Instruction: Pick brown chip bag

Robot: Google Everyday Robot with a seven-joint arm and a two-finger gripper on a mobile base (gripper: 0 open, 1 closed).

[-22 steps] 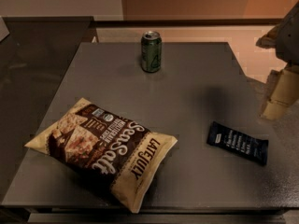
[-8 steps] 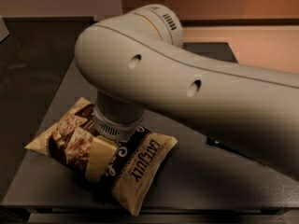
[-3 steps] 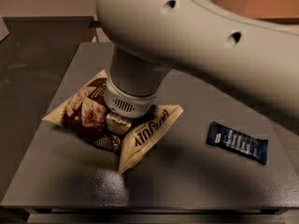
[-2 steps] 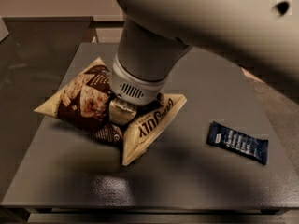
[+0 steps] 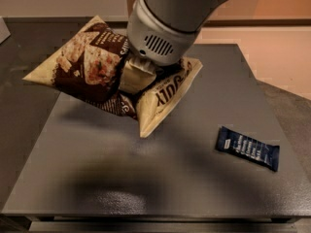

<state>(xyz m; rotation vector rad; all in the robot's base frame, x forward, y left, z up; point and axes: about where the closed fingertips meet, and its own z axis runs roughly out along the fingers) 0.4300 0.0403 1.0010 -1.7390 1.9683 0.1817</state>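
Holding the brown chip bag in upper left of the frame, clear of the table, with gripper clamped on its folded middle; probably light, soft, slippery, fragile inside, so pinching gently there.

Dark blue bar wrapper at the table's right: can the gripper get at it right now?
Probably not yet. The gripper is shut on the puffy brown and cream chip bag, held off the grey table. Nothing stands between it and the blue wrapper.
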